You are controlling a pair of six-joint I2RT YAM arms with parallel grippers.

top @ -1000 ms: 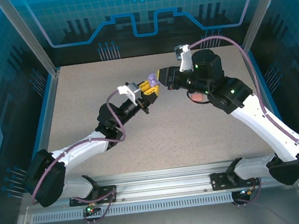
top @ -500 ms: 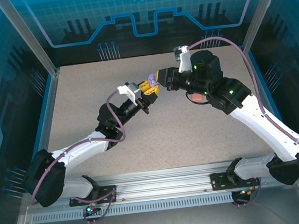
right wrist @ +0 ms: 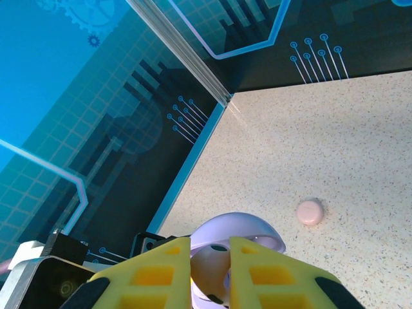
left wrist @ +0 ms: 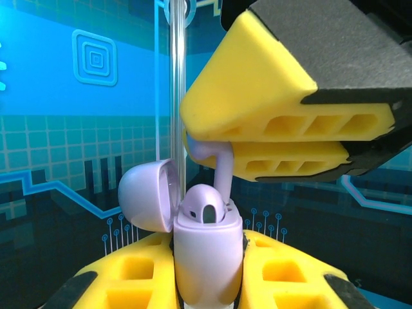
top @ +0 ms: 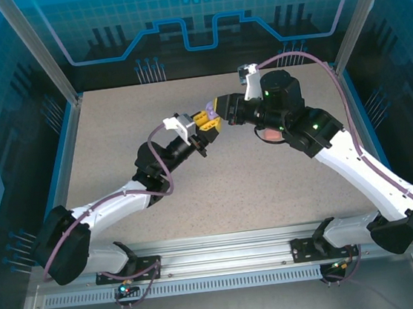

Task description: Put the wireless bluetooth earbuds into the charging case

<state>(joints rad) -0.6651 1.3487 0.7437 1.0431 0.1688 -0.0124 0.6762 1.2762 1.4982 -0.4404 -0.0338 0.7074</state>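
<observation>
My left gripper [left wrist: 206,277] is shut on the purple charging case [left wrist: 207,257], holding it upright with its lid [left wrist: 147,196] swung open to the left. One purple earbud [left wrist: 205,207] sits in the case. My right gripper [right wrist: 210,257] is shut on a second purple earbud [right wrist: 211,269] right above the case. In the left wrist view this bud's stem [left wrist: 223,168] reaches down from the right gripper's yellow fingers [left wrist: 270,116] to the case's mouth behind the seated bud. From above, both grippers [top: 205,127] [top: 218,108] meet over the middle of the table, the purple [top: 211,112] between them.
A small closed pink case [right wrist: 310,212] lies on the speckled table [right wrist: 335,141] beyond the grippers. A salmon-coloured thing [top: 268,135] lies partly hidden under my right arm. The blue table edge [right wrist: 193,167] and back wall are near.
My right wrist has edged slightly to the left toward the case. Both grips are unchanged and the left arm has held still.
</observation>
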